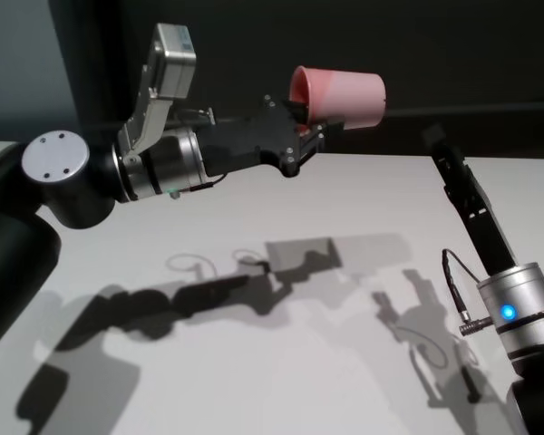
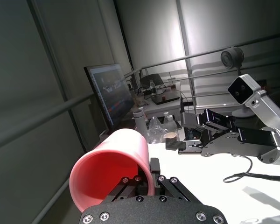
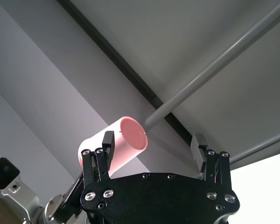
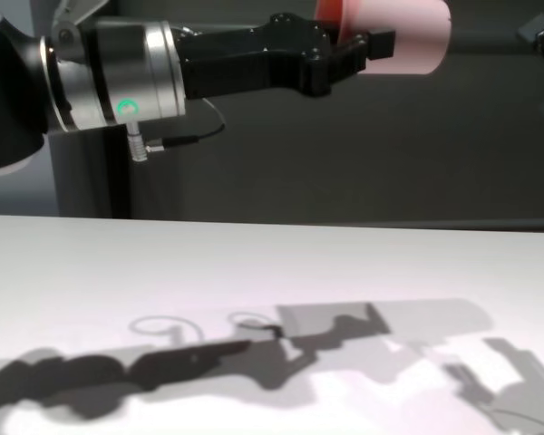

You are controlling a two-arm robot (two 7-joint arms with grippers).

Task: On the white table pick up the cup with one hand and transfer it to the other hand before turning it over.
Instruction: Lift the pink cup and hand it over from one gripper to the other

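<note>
1. One broad white bench is filling the lower part of the head view, and the shadows of both arms are falling across its surface.
2. Reaching in from the robot's left, the left arm is stretching out well above the bench, its black left hand pointing toward the robot's right.
3. Rising from the robot's right side, the right arm is angling up toward the middle, and the right hand is sitting just beside the cup's closed end without touching it; in its own wrist view the fingers are standing wide apart with nothing between them.
4. Lying on its side in mid-air, the pink cup is hanging high above the bench, its open rim facing the left arm and its closed base facing the right hand.
5. Pinching the cup at the rim, the left hand is closing its fingers on the wall, one finger lying inside the mouth and the other outside, as the left wrist view is showing.
</note>
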